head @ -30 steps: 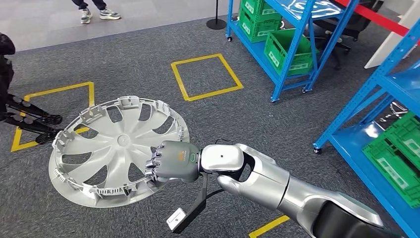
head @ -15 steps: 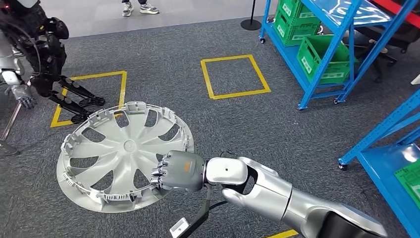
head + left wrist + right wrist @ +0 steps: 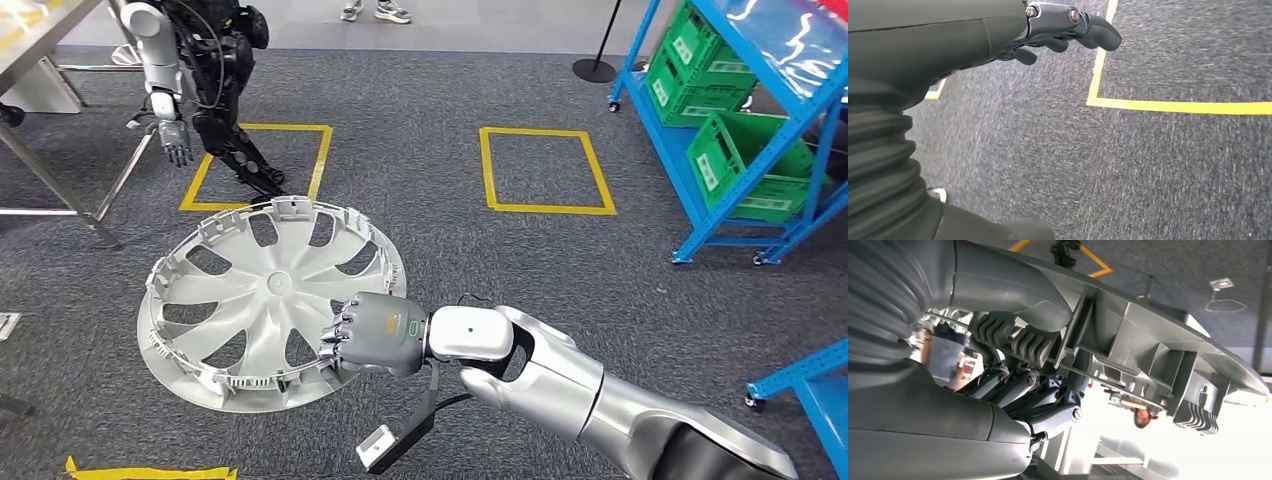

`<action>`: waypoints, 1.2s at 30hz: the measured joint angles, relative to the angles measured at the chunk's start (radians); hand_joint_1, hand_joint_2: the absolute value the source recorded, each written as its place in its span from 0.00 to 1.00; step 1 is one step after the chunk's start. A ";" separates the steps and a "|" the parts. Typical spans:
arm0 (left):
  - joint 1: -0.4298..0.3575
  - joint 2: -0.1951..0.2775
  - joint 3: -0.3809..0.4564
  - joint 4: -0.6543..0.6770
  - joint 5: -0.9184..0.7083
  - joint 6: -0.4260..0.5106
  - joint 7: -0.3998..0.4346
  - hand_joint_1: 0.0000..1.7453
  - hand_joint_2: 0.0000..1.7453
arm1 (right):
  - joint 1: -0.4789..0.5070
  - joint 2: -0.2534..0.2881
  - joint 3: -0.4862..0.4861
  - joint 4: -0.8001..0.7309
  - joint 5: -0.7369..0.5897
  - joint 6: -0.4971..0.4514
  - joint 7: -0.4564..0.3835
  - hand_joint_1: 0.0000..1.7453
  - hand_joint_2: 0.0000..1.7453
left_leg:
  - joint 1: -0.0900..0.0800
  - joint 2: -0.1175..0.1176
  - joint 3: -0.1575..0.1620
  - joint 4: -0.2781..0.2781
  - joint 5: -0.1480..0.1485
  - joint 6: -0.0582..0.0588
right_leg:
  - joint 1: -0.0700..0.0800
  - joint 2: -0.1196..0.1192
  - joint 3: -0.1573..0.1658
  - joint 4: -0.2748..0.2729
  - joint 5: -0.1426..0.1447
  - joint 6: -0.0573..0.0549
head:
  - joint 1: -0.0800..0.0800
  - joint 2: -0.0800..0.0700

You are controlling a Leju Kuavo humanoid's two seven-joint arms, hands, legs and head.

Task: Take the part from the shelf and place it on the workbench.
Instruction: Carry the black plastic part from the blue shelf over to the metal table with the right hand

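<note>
Nearest, the right hand (image 3: 372,333) grips the rim of the silver wheel cover (image 3: 262,300), fingers (image 3: 1015,342) curled over its ribbed edge — the cover is held tilted above the grey carpet (image 3: 560,270), left of the hand. The left hand (image 3: 998,35) hangs over the carpet with its fingers loosely bent, holding nothing. Farther off lie two yellow tape squares (image 3: 543,170); another robot (image 3: 195,60) stands far left beside a metal workbench (image 3: 40,40), and blue shelving (image 3: 760,110) with green crates (image 3: 745,160) stands at the right.

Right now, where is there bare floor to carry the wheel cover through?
Bare grey carpet runs between the two yellow taped squares. It is crowded left, by the black humanoid robot and metal workbench legs, and right, by the blue shelves.
</note>
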 joint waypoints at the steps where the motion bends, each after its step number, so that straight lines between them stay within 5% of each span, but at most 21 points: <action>1: 0.000 -0.001 0.000 0.000 0.002 -0.002 -0.008 0.00 1.00 | -0.003 -0.002 0.000 0.000 0.000 0.000 0.000 1.00 1.00 | -0.001 -0.014 -0.002 0.002 0.001 -0.004 | 0.000 0.016 0.031 -0.068 0.027 -0.002 | 0.000 0.000; 3: -0.001 -0.002 0.000 -0.001 0.007 -0.006 -0.024 0.00 1.00 | -0.010 -0.006 0.000 0.001 0.000 0.000 -0.005 1.00 1.00 | 0.000 -0.035 -0.008 0.001 0.006 -0.016 | 0.001 0.037 0.061 -0.139 0.048 -0.006 | 0.000 0.000; 6: 0.002 -0.004 0.002 -0.001 0.012 -0.007 -0.034 0.00 1.00 | -0.023 -0.010 -0.001 0.001 0.001 -0.002 -0.013 1.00 1.00 | 0.003 -0.045 -0.018 -0.005 0.012 -0.036 | 0.005 0.014 0.061 -0.148 0.055 -0.021 | 0.001 0.000; 8: 0.001 -0.004 0.005 -0.001 0.016 -0.007 -0.038 0.00 1.00 | -0.035 -0.010 -0.001 0.002 0.001 -0.005 -0.015 1.00 1.00 | 0.000 0.007 -0.040 0.037 -0.017 -0.044 | 0.003 -0.008 0.063 -0.156 0.061 -0.035 | -0.003 0.000; 10: -0.002 -0.004 0.008 -0.001 0.018 -0.007 -0.041 0.00 1.00 | -0.041 -0.013 -0.001 0.003 0.001 -0.006 -0.016 1.00 1.00 | -0.001 0.066 -0.092 0.155 -0.084 -0.050 | 0.005 -0.033 0.062 -0.158 0.061 -0.043 | -0.006 0.000; 12: -0.004 -0.004 0.008 -0.001 0.019 -0.007 -0.042 0.00 1.00 | -0.041 -0.015 0.000 0.005 0.002 -0.007 -0.016 1.00 1.00 | 0.000 0.079 -0.139 0.264 -0.127 -0.057 | 0.007 -0.061 0.061 -0.158 0.060 -0.045 | -0.006 0.000; 13: -0.004 -0.004 0.009 -0.001 0.019 -0.007 -0.041 0.00 1.00 | -0.042 -0.015 0.000 0.005 0.003 -0.008 -0.016 1.00 1.00 | 0.001 0.082 -0.139 0.271 -0.122 -0.058 | 0.007 -0.075 0.061 -0.157 0.060 -0.045 | -0.006 0.000; 17: -0.005 -0.005 0.010 0.000 0.018 -0.007 -0.024 0.00 1.00 | -0.050 -0.013 0.003 0.008 0.011 -0.015 -0.016 1.00 1.00 | -0.002 0.139 -0.009 0.044 -0.024 -0.050 | 0.012 -0.124 0.065 -0.149 0.050 -0.032 | -0.006 0.000; 19: -0.007 -0.007 0.011 0.000 0.015 -0.008 -0.017 0.00 1.00 | -0.059 -0.011 0.004 0.011 0.014 -0.021 -0.015 1.00 1.00 | -0.007 0.149 0.010 0.003 -0.016 -0.034 | 0.016 -0.142 0.067 -0.147 0.046 -0.021 | -0.005 0.000; 21: -0.005 -0.008 0.011 0.000 0.013 -0.009 -0.014 0.00 1.00 | -0.068 -0.007 0.005 0.012 0.015 -0.026 -0.015 1.00 1.00 | -0.006 0.124 0.007 0.001 -0.012 -0.021 | 0.014 -0.154 0.071 -0.147 0.042 -0.010 | -0.005 0.000; 23: -0.005 -0.008 0.012 0.000 0.011 -0.009 -0.013 0.00 1.00 | -0.077 -0.002 0.007 0.012 0.015 -0.029 -0.015 1.00 1.00 | -0.002 0.102 0.009 -0.002 -0.008 -0.009 | 0.007 -0.109 0.060 -0.111 0.015 0.002 | -0.004 0.000; 25: -0.009 -0.008 0.012 -0.001 0.009 -0.011 -0.012 0.00 1.00 | -0.081 -0.001 0.011 0.014 0.014 -0.032 -0.015 1.00 1.00 | 0.001 0.078 0.008 -0.003 -0.005 0.000 | 0.002 -0.043 0.006 0.005 -0.045 0.009 | -0.002 0.000; 27: -0.012 -0.008 0.012 0.000 0.008 -0.013 -0.011 0.00 1.00 | -0.080 -0.003 0.017 0.018 0.014 -0.033 -0.015 1.00 1.00 | 0.001 0.050 0.007 -0.003 -0.004 0.002 | 0.002 -0.024 -0.058 0.128 -0.087 0.010 | 0.000 0.000; 28: -0.011 -0.008 0.012 0.000 0.008 -0.014 -0.011 0.00 1.00 | -0.079 -0.003 0.021 0.020 0.014 -0.033 -0.015 1.00 1.00 | 0.001 0.034 0.006 -0.002 -0.004 0.002 | 0.001 -0.022 -0.071 0.145 -0.081 0.009 | 0.000 0.000; 30: -0.010 -0.008 0.013 0.000 0.009 -0.014 -0.012 0.00 1.00 | -0.079 -0.003 0.025 0.023 0.013 -0.033 -0.015 1.00 1.00 | 0.002 0.003 0.007 -0.001 -0.003 -0.001 | 0.000 -0.011 -0.036 0.059 -0.016 0.004 | 0.000 0.000; 32: -0.011 -0.010 0.013 0.000 0.009 -0.014 -0.017 0.00 1.00 | -0.080 -0.003 0.025 0.025 0.012 -0.034 -0.015 1.00 1.00 | 0.003 -0.025 0.004 0.002 -0.001 -0.008 | -0.002 0.030 0.025 -0.081 0.044 -0.001 | 0.000 0.000; 34: -0.011 -0.010 0.013 0.000 0.009 -0.015 -0.022 0.00 1.00 | -0.081 -0.003 0.026 0.027 0.011 -0.038 -0.015 1.00 1.00 | 0.005 -0.046 -0.004 0.000 0.003 -0.022 | -0.001 0.053 0.048 -0.139 0.058 -0.005 | 0.001 0.000; 36: -0.009 -0.010 0.014 0.000 0.009 -0.016 -0.028 0.00 1.00 | -0.083 -0.003 0.026 0.027 0.011 -0.045 -0.014 1.00 1.00 | 0.008 -0.064 -0.010 -0.006 0.009 -0.038 | 0.001 0.033 0.048 -0.144 0.061 -0.013 | 0.002 0.000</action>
